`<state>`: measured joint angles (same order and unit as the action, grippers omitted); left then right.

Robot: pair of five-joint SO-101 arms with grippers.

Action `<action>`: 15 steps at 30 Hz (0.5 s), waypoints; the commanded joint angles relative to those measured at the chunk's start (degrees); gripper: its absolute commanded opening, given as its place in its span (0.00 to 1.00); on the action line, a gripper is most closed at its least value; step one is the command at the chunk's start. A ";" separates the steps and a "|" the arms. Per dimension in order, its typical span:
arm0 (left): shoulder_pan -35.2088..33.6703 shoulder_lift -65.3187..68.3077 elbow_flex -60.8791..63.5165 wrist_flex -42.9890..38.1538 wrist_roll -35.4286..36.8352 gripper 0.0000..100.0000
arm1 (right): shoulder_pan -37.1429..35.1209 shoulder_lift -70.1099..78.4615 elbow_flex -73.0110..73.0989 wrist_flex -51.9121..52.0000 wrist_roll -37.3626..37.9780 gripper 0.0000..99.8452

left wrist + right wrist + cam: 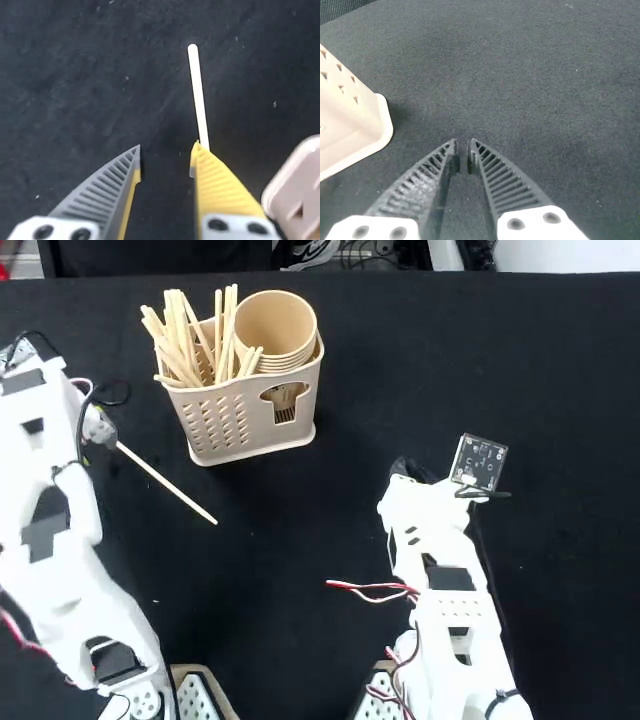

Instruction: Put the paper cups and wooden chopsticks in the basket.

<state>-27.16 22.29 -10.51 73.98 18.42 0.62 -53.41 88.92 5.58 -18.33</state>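
One loose chopstick (165, 483) lies at left on the black surface (500, 360), one end hidden behind the part-open left pincer (165, 156). The basket (240, 420), upper centre, holds the paper cups (275, 325). The right pincer (462, 150) is pinched together, empty.

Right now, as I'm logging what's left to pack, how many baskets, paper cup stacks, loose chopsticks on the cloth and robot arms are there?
Beige perforated plastic basket: 1
Stack of tan paper cups in the basket: 1
Loose wooden chopstick on the black cloth: 1
White robot arms: 2
Total: 5
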 commanded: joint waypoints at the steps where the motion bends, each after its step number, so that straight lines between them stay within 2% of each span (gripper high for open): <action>1: 2.77 8.88 -16.40 5.54 1.58 0.17 | -0.79 -0.13 -0.31 -1.32 0.53 0.05; 4: 5.14 16.09 -25.01 8.62 4.13 0.17 | -0.79 -0.13 -0.31 -1.32 0.53 0.05; 7: 4.18 24.00 -34.15 9.76 7.03 0.17 | -0.79 -0.13 -0.22 -1.32 0.53 0.05; 15: 0.66 42.11 -60.62 20.22 6.86 0.17 | -0.79 -0.13 -0.31 -1.32 0.53 0.05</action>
<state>-24.88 58.59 -57.19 90.68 24.84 0.62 -53.41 88.92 5.58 -18.33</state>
